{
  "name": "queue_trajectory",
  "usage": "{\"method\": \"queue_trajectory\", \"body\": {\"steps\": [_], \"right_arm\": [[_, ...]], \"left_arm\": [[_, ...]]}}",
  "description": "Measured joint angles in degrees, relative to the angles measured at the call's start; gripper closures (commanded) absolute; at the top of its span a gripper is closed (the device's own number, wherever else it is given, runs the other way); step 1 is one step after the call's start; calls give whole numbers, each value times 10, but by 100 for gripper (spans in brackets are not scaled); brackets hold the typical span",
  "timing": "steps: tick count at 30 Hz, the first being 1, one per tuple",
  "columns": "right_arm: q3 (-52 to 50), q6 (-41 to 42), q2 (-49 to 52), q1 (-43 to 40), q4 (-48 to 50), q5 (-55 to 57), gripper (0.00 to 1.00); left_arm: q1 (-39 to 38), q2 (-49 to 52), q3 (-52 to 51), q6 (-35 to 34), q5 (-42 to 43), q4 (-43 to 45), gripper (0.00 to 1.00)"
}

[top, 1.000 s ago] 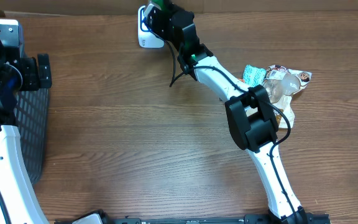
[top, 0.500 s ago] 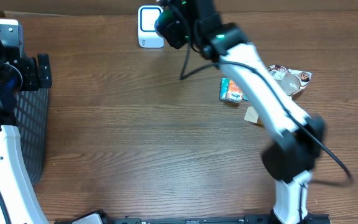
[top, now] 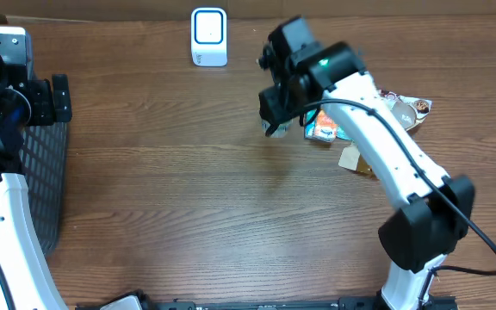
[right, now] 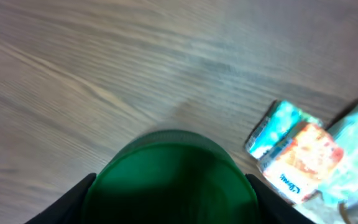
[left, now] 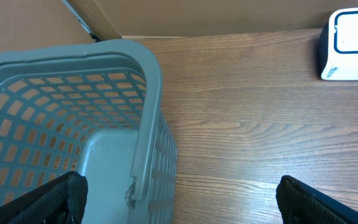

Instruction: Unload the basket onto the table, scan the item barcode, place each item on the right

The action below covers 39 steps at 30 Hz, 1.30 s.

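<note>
My right gripper (right: 173, 190) is shut on a round green item (right: 173, 174), which fills the bottom of the right wrist view between the two dark fingers. Overhead, that gripper (top: 275, 119) hangs over the table's middle back, below and to the right of the white, blue-framed barcode scanner (top: 208, 36). The scanner (left: 350, 43) also shows at the top right of the left wrist view. My left gripper (left: 179, 199) stands wide open high above the grey basket (left: 145, 106), with nothing between its fingers.
An orange and teal packet (top: 321, 127) lies just right of the right gripper, also seen from the wrist (right: 291, 152). More snack bags (top: 401, 110) are piled further right. The basket (top: 46, 172) stands at the table's left edge.
The right arm has swung away from the scanner, forward and to the right, carrying the green item. The left arm has not moved.
</note>
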Motion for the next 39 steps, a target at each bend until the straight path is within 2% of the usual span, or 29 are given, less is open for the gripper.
{"method": "queue_trajectory", "body": {"steps": [8, 19, 21, 25, 27, 30, 34, 39], "right_arm": [[-149, 4, 2, 0, 165, 50, 68], [-240, 5, 2, -12, 261, 116, 66], [-248, 5, 2, -18, 271, 118, 59], [-248, 6, 2, -23, 276, 119, 55], [-248, 6, 2, -23, 276, 119, 42], [-248, 6, 2, -23, 274, 113, 34], [-234, 7, 2, -23, 235, 96, 27], [-149, 18, 2, -23, 158, 81, 10]], "left_arm": [[0, 0, 0, 0, 0, 0, 0], [0, 0, 0, 0, 0, 0, 1], [0, 0, 0, 0, 0, 0, 0], [0, 0, 0, 0, 0, 0, 1], [0, 0, 0, 0, 0, 0, 0], [0, 0, 0, 0, 0, 0, 0], [0, 0, 0, 0, 0, 0, 0], [0, 0, 0, 0, 0, 0, 0]]}}
